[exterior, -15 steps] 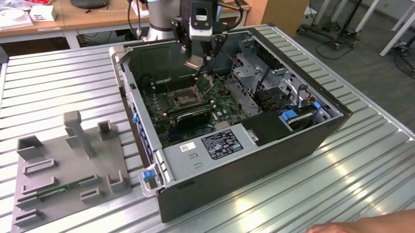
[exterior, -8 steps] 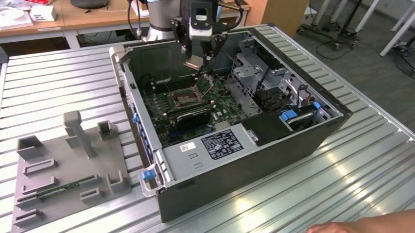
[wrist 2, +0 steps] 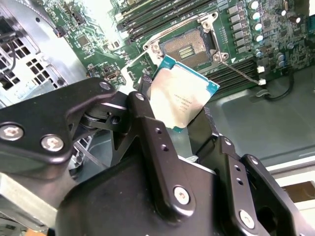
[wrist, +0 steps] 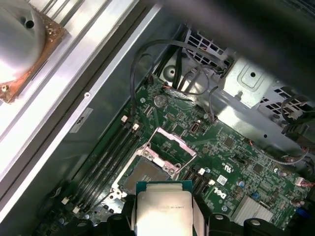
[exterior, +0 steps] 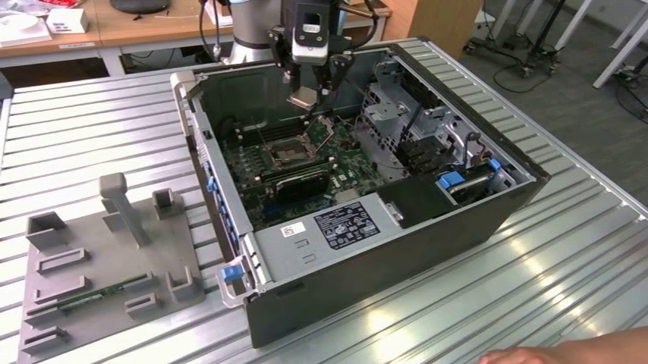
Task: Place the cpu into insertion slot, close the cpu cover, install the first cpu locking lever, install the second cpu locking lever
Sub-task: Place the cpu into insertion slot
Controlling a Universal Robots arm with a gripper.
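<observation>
- One ribbed metal table point(exterior: 91, 129) carries the open computer case point(exterior: 405, 243), and the insertion slot point(exterior: 287, 154) lies inside that case.
- Green circuit board point(wrist: 231, 162) spreads all around the slot.
- My jaws hang above the slot, clenched on two opposite edges of the cpu point(wrist 2: 182, 98).
- At one edge of the slot the cpu cover point(wrist: 177, 140) stands swung up, leaving the slot bare.
- Held between my jaws, the cpu shows its silvery top in both wrist views, above the slot and apart from it.
</observation>
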